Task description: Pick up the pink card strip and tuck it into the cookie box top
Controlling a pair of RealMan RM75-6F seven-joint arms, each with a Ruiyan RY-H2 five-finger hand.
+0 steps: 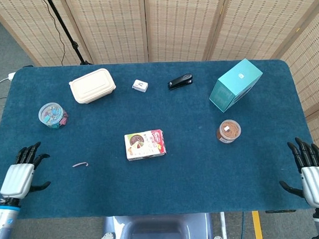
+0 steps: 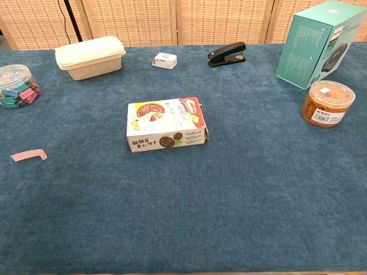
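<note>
Strip [image 1: 80, 165], pink, stands on its long edge on the blue counter [image 1: 193, 176], untouched, well left of the cookie box [image 1: 145, 144] and nearer the front edge; chest view shows one end of the strip [image 2: 28, 154] bent. Box rests flat near the counter's middle, printed face up. Left hand [image 1: 22, 174] sits over the front-left counter area, near the strip but apart from it, fingers [image 1: 29, 153] released and spread, grasping nothing. Right hand [image 1: 311, 173] at the front-right edge, fingers also spread and empty. Neither hand shows in chest view. Also on the counter: cream container [image 1: 92, 85], clip jar [image 1: 52, 115], stapler [image 1: 180, 80], teal box [image 1: 235, 84], brown jar [image 1: 228, 130].
</note>
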